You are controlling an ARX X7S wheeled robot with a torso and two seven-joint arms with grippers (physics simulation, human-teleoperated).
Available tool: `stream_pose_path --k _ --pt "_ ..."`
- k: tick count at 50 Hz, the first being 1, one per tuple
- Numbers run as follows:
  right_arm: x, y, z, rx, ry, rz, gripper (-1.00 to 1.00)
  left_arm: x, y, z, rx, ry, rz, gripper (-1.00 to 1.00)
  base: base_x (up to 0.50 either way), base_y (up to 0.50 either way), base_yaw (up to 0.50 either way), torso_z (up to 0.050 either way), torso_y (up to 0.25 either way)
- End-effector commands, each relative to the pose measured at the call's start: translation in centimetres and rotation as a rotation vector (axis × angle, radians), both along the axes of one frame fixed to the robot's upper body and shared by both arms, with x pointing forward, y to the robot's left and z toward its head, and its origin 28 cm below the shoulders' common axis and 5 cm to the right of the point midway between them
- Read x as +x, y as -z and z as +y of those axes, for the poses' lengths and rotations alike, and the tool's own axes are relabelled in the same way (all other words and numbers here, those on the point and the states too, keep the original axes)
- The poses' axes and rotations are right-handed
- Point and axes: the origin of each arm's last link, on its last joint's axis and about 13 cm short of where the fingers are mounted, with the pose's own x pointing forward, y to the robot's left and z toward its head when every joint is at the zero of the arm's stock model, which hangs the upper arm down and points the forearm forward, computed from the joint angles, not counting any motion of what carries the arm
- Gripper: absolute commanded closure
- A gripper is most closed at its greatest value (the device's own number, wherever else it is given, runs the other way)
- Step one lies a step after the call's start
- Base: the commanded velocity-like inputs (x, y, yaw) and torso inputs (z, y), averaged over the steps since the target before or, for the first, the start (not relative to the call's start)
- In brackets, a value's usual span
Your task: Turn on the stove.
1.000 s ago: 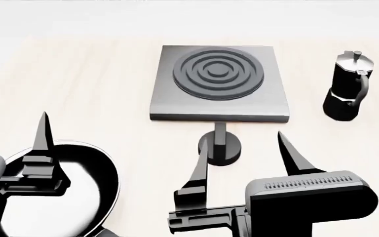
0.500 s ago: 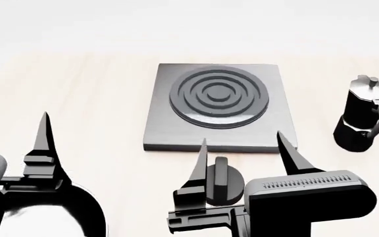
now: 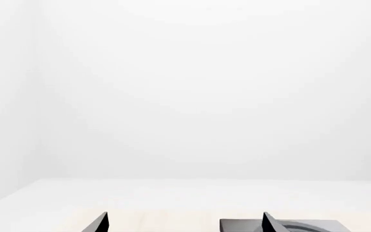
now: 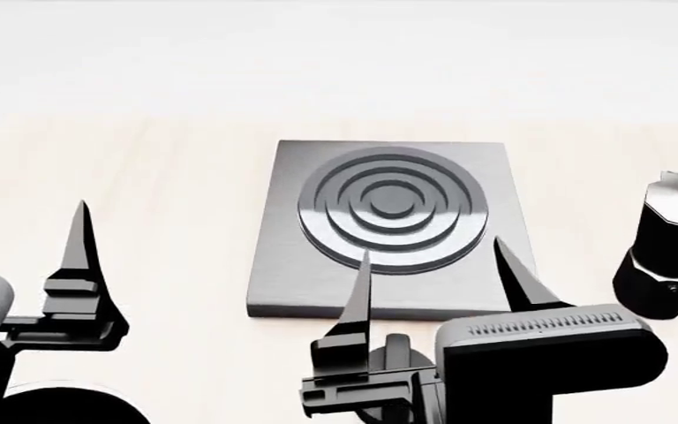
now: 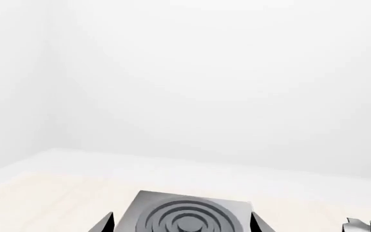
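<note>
Simulated kitchen setup, stove, moka pot, pale wooden table, blank white walls

The stove was shifted lower and nearer in the head view. Its knob was now lower in view, behind the right gripper. The moka pot was farther right in view; the frying pan was nearly lost.

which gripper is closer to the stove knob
Right. The right gripper is still up in the air on the near side of the knob, which sits low just in front of the stove. The left gripper is far off to the knob's left.
</note>
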Motion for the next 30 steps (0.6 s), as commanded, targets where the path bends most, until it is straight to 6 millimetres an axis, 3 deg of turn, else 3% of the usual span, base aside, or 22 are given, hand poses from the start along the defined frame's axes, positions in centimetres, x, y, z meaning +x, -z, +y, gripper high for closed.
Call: stream_pose_path --k 1,30 --pt "0.7 1.0 0.1 0.024 0.001 0.056 -1.0 -0.2 -0.1 0.0 0.002 0.001 -0.005 -1.0 0.0 0.0 0.0 0.0 0.0" --pt "4.5 5.0 0.4 0.018 0.028 0.334 -1.0 0.1 0.1 -0.1 -0.003 0.009 -0.005 -1.0 0.0 0.0 0.0 0.0 0.0"
